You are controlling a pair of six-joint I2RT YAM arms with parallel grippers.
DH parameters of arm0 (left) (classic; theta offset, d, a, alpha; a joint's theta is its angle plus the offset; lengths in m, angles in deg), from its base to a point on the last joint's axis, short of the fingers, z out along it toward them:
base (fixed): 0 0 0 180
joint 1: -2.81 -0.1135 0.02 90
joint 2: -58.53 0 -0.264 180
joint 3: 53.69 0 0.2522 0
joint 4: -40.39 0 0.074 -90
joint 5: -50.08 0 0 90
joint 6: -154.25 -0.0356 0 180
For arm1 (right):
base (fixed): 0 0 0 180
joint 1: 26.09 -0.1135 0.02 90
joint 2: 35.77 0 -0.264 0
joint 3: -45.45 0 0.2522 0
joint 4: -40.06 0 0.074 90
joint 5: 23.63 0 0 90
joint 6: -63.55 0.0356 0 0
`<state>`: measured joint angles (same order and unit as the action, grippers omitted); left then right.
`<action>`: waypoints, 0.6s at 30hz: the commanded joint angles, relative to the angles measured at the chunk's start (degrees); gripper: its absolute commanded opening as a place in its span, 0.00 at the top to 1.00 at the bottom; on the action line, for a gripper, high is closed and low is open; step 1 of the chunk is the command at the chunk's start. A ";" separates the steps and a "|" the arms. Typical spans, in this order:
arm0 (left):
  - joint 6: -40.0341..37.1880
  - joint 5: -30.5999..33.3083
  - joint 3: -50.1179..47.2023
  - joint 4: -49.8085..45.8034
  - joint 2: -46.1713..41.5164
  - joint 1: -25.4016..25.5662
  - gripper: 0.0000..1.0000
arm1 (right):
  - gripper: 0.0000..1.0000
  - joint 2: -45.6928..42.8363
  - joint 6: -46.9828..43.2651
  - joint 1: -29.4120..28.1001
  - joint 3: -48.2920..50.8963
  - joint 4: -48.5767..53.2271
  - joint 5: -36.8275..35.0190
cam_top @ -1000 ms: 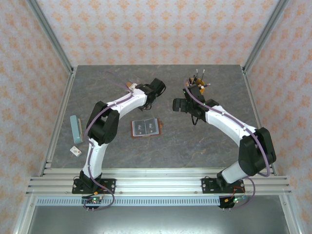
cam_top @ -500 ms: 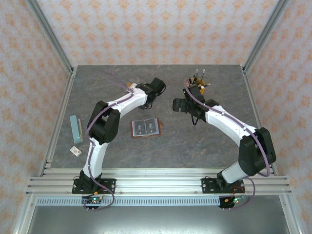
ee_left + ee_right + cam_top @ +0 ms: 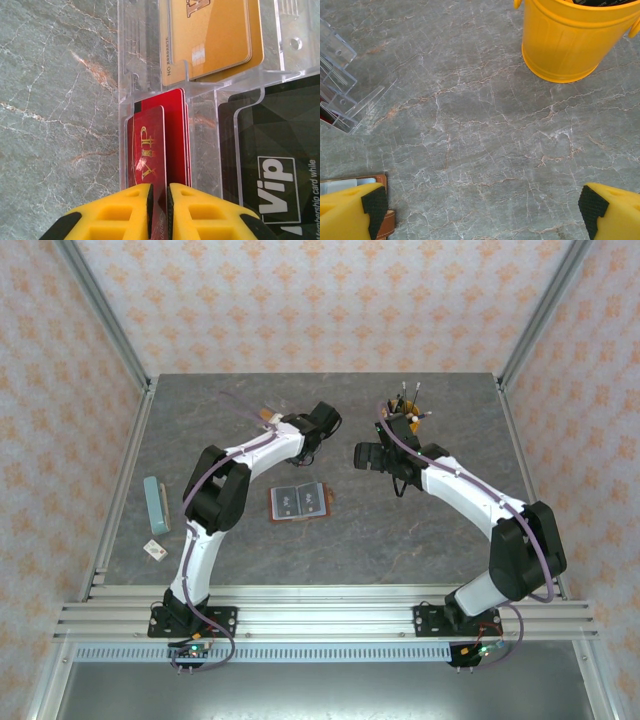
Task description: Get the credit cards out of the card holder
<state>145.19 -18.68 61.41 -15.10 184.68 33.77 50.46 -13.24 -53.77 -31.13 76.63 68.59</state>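
Cards fill a clear stand [image 3: 131, 60] on the grey counter [image 3: 55, 100]. The left claw [image 3: 159, 210] is over this stand. Its two yellow fingers [image 3: 120, 212] are pressed almost together and are opening over the near end of a red card [image 3: 149, 150]. The red card sits in a slot of the stand, with another red card [image 3: 179, 135] right beside it. A gold card [image 3: 210, 40] lies in the slot past them. A black card [image 3: 280, 165] is in the slot on the right side.

The card holder [image 3: 298, 501] lies open and flat on the counter, between the two arms and closer to their bases than the stand. Its inside faces up and looks pale. It is well apart from the left claw.

The right claw [image 3: 483, 205] hangs over bare counter with its fingers [image 3: 350, 210] spread wide, holding nothing. A brown corner of the card holder [image 3: 386, 222] peeks out by its left finger. A yellow bucket [image 3: 570, 40] stands farther off.

Far to the left on the counter lie a blue-green block [image 3: 155, 505] and a small white card [image 3: 155, 549].
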 commanded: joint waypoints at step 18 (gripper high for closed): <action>-25.72 -15.11 -29.40 8.18 -33.86 -7.28 0.43 | 0.06 -0.39 -1.62 0.17 -0.80 -1.04 6.67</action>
<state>125.32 -29.35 37.13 -7.30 152.63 27.47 50.46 -14.33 -53.77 -31.13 76.50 73.27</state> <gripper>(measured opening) 0.559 0.947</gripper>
